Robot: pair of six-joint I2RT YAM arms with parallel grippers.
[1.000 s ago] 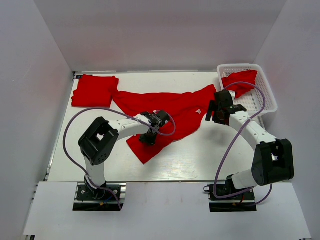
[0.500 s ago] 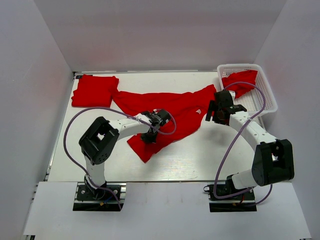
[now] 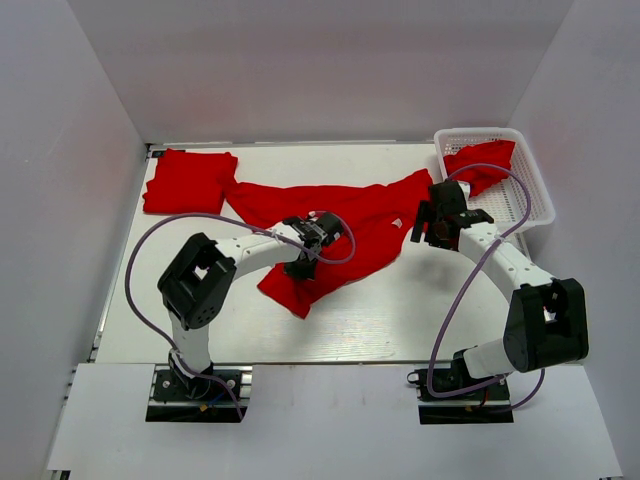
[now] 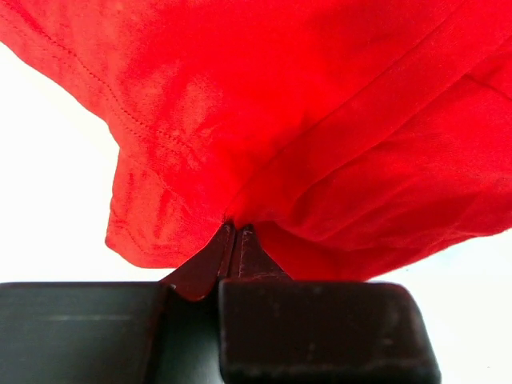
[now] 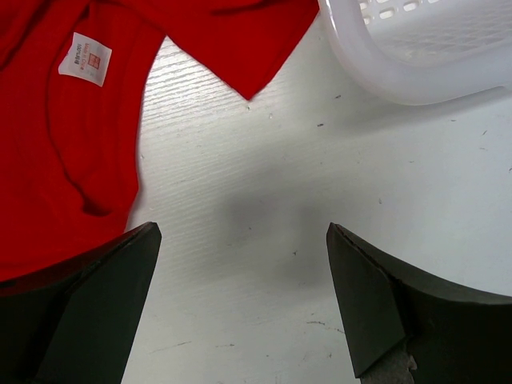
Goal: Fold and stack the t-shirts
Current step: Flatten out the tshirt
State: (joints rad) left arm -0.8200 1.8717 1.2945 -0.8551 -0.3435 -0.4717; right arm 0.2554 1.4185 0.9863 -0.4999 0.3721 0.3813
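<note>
Three red t-shirts are lying in our workspace. We are pinching the spread-out t-shirt [image 3: 350,215] with our left gripper [image 3: 300,267]. In the left wrist view its jaws are pressing together on a fold of the red cloth close to a stitched hem, and the fabric is draping away from the fingertips [image 4: 212,260] over the white table [image 3: 400,320]. This shirt is sprawling across the middle of the table, creased and unfolded, with one sleeve reaching toward the far right.

We are holding our right gripper [image 3: 428,228] just beside that right edge of the shirt, its jaws standing wide apart with nothing between them. The right wrist view is showing bare tabletop under the gap, the shirt's neck label [image 5: 84,58] off to one side, and a curved corner of the white mesh basket [image 5: 384,80].

At the far left corner of the table the folded t-shirt [image 3: 190,180] is resting. The third t-shirt [image 3: 480,165] is lying crumpled inside the basket at the far right corner.
</note>
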